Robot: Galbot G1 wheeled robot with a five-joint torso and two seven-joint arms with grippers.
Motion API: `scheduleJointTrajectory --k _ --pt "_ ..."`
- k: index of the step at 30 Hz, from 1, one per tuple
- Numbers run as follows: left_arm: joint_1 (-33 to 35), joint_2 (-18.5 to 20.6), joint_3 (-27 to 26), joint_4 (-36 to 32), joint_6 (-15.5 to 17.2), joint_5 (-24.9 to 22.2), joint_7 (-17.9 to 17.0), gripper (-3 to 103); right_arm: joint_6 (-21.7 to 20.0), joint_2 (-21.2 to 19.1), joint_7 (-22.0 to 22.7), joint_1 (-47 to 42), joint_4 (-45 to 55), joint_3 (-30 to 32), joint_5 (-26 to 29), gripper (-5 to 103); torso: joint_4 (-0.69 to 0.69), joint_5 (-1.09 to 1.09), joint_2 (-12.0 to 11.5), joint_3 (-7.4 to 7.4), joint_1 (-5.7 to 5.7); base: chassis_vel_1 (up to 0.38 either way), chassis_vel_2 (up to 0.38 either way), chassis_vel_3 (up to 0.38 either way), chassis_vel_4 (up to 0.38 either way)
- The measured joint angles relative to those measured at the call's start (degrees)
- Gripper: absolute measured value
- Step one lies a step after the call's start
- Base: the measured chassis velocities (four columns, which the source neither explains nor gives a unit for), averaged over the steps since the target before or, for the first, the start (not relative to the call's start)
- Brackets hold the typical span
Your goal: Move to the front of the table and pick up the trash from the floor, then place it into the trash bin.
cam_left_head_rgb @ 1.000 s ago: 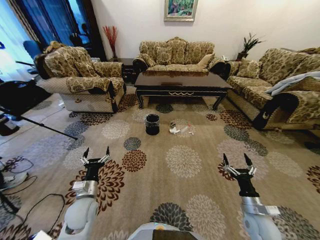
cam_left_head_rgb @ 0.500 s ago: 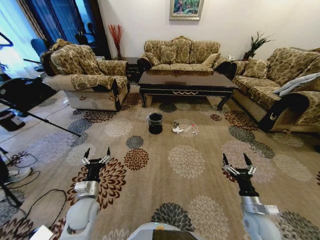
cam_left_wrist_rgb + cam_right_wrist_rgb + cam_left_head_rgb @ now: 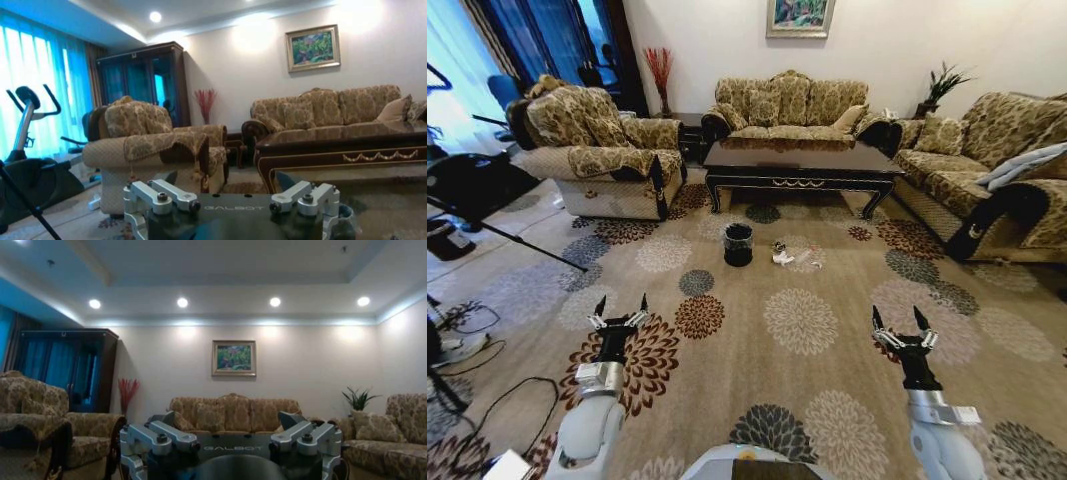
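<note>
- Trash (image 3: 789, 256) lies on the carpet (image 3: 827, 340), centre frame, just right of the trash bin (image 3: 738, 244), before the table (image 3: 799, 166); pieces perhaps paper and bottle.
- Left gripper (image 3: 619, 308) and right gripper (image 3: 894, 322), lower frame, both spread apart, empty.

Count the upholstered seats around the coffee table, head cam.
3: an armchair left of the table, a sofa behind it by the wall, another sofa on the right, cut off by the picture's edge.

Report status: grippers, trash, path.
Left gripper and right gripper open, empty, held low. Trash on carpet beside trash bin, before table. Nothing between.
</note>
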Motion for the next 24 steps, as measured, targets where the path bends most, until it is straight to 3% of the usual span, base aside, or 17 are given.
scheduleJointTrajectory --k 24 --pt "0.6 -0.2 -0.1 -1.2 0.0 0.1 0.4 100 0.0 0.4 0.2 -0.1 0.1 0.1 -0.2 100 0.0 0.0 -6.0 -3.52 -2.47 0.0 0.0 0.0 0.0"
